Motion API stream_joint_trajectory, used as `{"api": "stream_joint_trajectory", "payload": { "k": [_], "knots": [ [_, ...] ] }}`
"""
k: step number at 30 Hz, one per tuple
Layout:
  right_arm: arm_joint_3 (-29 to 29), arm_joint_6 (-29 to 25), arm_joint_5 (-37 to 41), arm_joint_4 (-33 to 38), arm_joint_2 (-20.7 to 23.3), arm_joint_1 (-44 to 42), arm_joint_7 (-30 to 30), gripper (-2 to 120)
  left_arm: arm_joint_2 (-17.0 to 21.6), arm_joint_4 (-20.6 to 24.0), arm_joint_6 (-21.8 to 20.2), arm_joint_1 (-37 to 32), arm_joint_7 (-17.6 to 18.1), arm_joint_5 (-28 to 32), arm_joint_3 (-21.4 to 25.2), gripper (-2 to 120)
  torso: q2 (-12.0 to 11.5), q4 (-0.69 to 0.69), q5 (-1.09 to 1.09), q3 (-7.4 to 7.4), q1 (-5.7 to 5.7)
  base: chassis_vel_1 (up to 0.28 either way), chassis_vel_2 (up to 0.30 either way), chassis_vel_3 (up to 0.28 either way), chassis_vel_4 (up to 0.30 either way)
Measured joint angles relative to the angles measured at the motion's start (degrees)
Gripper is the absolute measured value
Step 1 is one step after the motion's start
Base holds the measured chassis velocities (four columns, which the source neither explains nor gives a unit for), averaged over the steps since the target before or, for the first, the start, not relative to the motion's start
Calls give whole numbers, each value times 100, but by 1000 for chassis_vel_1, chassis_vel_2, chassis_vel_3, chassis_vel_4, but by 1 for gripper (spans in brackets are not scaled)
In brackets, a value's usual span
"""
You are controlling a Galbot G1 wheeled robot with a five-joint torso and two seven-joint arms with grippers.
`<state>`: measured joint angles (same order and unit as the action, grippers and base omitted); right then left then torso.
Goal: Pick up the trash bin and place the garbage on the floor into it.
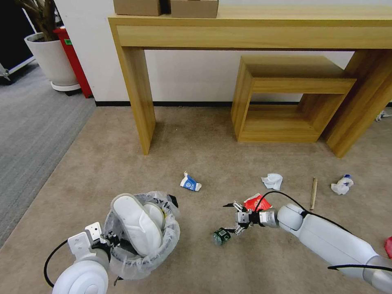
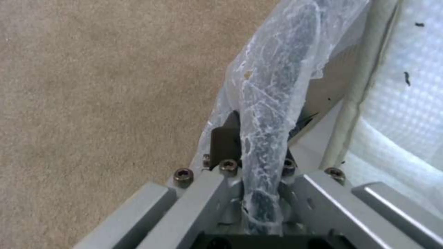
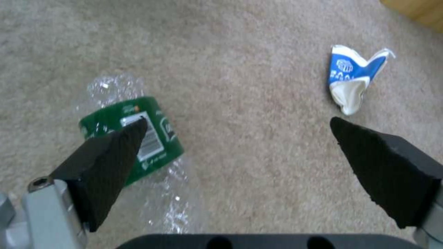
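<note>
The trash bin (image 1: 163,245) with its whitish liner is at the lower left, and two white slippers (image 1: 136,222) stick out of it. My left gripper (image 1: 107,240) is shut on the bin's near rim; the left wrist view shows the gripper (image 2: 258,152) clamped over the bagged rim (image 2: 272,97). My right gripper (image 1: 230,219) is open, low over the carpet, just above a clear bottle with a green label (image 1: 221,236). In the right wrist view the bottle (image 3: 134,135) lies by one fingertip (image 3: 124,138) and the blue-white carton (image 3: 353,77) lies farther off. More garbage lies around: the carton (image 1: 190,182), a red wrapper (image 1: 256,202), a white tissue (image 1: 272,181), a wooden stick (image 1: 313,192) and a tissue wad (image 1: 342,185).
A tall wooden console table (image 1: 134,81) and a low wooden shelf unit (image 1: 286,98) stand against the wall ahead. A white plant pot (image 1: 51,57) and a red object (image 1: 75,61) stand at the far left by grey carpet. Another red scrap (image 1: 388,246) lies at the right edge.
</note>
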<state>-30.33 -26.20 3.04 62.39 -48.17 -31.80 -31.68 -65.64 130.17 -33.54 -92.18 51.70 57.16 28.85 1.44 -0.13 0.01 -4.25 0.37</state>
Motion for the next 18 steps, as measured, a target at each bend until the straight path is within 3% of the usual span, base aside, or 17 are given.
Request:
{"api": "stream_joint_trajectory", "payload": {
  "k": [18],
  "knots": [
    [-87,-133,-66,-392,-320,-101,-61,100,-268,-179,-10,18,-18,-280,-206,0,0,1,-1,0,0,0,0,0,0]
  ]
}}
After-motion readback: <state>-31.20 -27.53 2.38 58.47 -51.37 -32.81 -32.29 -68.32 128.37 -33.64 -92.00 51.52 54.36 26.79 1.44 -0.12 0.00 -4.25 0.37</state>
